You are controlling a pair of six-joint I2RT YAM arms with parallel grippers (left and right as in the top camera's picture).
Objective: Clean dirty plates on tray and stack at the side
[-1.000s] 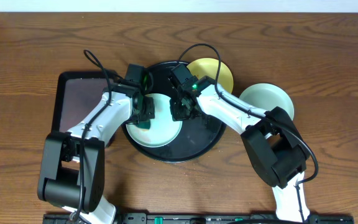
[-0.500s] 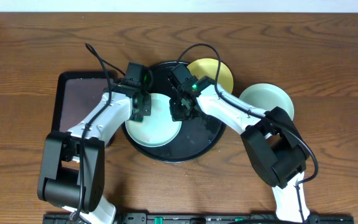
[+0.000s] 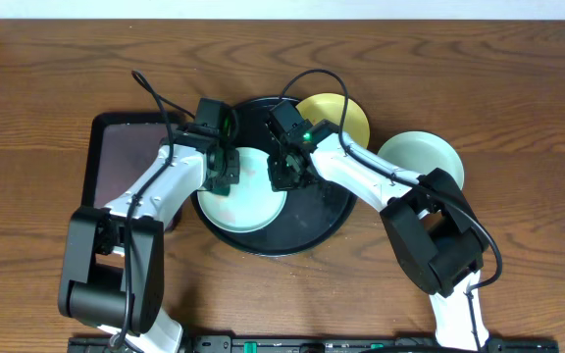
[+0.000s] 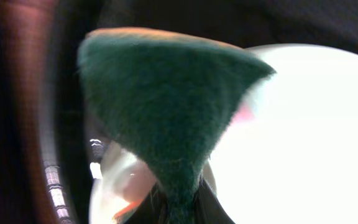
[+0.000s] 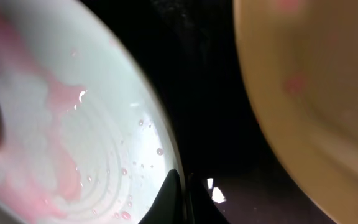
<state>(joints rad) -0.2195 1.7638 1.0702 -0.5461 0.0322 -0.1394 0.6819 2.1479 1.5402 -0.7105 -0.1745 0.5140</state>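
A pale mint plate (image 3: 248,201) with wet pink smears lies on the round black tray (image 3: 317,221). My left gripper (image 3: 221,172) is shut on a dark green sponge (image 4: 166,106) and holds it on the plate's left rim (image 4: 303,137). My right gripper (image 3: 282,175) is shut, pinching the same plate's right rim (image 5: 73,124); its jaws (image 5: 182,193) sit one on each side of the edge. A pale yellow plate (image 3: 341,113) rests at the tray's far right rim and also shows in the right wrist view (image 5: 316,81). A second mint plate (image 3: 425,157) lies on the table to the right.
A dark rectangular tray (image 3: 126,162) lies on the wooden table left of the round tray, partly under my left arm. The black tray floor (image 5: 210,93) shows between the mint and yellow plates.
My left gripper has moved the sponge toward the far side along the plate's left part. My right gripper has stayed on the plate's rim.
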